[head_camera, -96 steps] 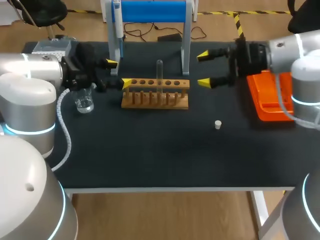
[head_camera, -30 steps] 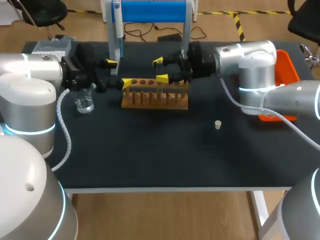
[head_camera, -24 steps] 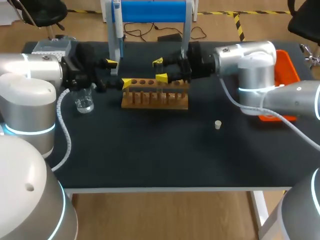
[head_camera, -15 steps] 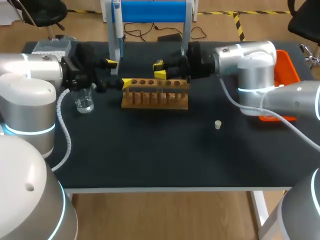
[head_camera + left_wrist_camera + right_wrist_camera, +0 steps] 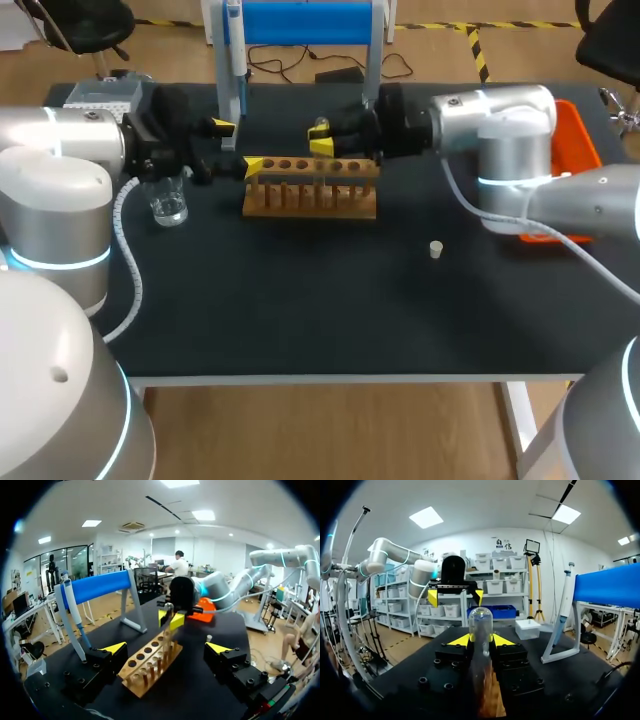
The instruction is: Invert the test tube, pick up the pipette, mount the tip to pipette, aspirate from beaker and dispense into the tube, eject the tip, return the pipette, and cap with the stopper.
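Right hand (image 5: 321,141) newly around test tube (image 5: 480,622)

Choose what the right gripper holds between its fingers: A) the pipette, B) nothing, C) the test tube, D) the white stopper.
C: in the right wrist view both yellow tips of the right gripper press on the test tube from two sides, while the stopper lies apart on the table.
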Tool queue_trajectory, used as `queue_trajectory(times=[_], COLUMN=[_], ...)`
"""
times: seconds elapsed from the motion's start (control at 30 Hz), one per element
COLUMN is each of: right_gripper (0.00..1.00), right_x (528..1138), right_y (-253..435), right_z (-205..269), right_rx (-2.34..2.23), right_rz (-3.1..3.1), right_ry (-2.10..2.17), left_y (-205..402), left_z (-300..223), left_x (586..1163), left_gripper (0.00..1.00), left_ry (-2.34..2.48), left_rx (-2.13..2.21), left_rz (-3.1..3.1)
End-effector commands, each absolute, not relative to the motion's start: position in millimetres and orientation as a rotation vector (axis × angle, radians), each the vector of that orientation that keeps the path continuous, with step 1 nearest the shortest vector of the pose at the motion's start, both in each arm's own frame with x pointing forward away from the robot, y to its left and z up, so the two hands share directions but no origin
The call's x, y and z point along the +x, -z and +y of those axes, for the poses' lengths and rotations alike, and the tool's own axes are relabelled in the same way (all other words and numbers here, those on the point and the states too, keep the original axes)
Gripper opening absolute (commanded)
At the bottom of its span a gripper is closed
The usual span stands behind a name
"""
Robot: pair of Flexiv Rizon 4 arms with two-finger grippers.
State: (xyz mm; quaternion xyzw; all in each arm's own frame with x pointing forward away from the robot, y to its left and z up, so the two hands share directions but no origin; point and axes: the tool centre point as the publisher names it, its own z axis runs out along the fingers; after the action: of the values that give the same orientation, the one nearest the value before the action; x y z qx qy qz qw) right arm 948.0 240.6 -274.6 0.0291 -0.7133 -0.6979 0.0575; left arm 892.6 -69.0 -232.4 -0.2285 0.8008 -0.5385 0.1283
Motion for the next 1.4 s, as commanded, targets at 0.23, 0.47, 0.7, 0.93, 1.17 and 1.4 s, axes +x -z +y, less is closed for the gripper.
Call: queue_trajectory(times=[0.23, 0.47, 0.7, 0.93, 1.17, 1.4], right_gripper=[0.0, 0.0, 0.0, 0.0, 0.0, 0.0], right_x=[946, 945, 944, 942, 940, 939], right_y=[261, 249, 241, 231, 219, 208], right_z=[239, 241, 243, 244, 245, 243], right_rx=[0.112, 0.142, 0.165, 0.18, 0.177, 0.175], right_rz=[-2.192, -2.199, -2.209, -2.214, -2.219, -2.241], right_ry=[2.108, 2.114, 2.11, 2.112, 2.117, 2.12], left_y=[233, 233, 233, 233, 233, 233], left_z=[-69, -69, -69, -69, -69, -69], left_x=[892, 892, 892, 892, 892, 892], left_gripper=[1.0, 1.0, 1.0, 1.0, 1.0, 1.0], left_ry=[1.569, 1.569, 1.569, 1.569, 1.569, 1.569], left_rx=[-0.665, -0.665, -0.665, -0.665, -0.665, -0.665], left_rz=[2.323, 2.323, 2.323, 2.323, 2.323, 2.323])
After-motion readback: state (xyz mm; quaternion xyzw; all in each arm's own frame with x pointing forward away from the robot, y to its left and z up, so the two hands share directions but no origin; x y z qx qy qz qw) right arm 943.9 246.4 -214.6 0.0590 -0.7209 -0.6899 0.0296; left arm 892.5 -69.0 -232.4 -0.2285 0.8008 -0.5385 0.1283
